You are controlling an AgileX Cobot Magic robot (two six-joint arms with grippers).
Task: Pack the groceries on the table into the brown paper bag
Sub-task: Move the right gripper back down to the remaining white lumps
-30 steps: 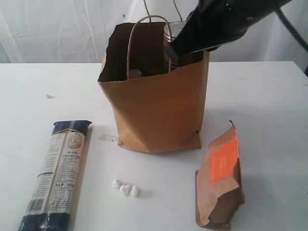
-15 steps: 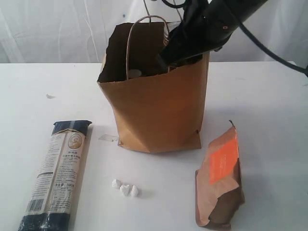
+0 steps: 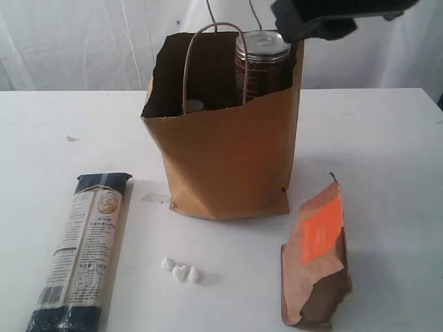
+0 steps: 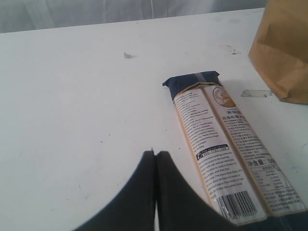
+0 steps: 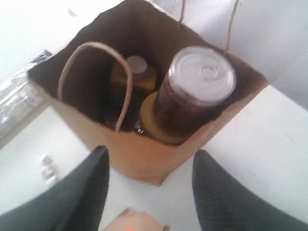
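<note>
The desk carries the bag straight under the right pincer, which hangs spread and empty. Left to pack: the pasta packet just beside the clenched, empty left pincer, and the pouch near the right one. Inside already: tin atop gold-lidded jar, grain jar; no carton shows

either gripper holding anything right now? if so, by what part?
Nothing is held. Left gripper is shut empty beside the pasta packet; right gripper is open above the paper bag, clear of the tin.
</note>
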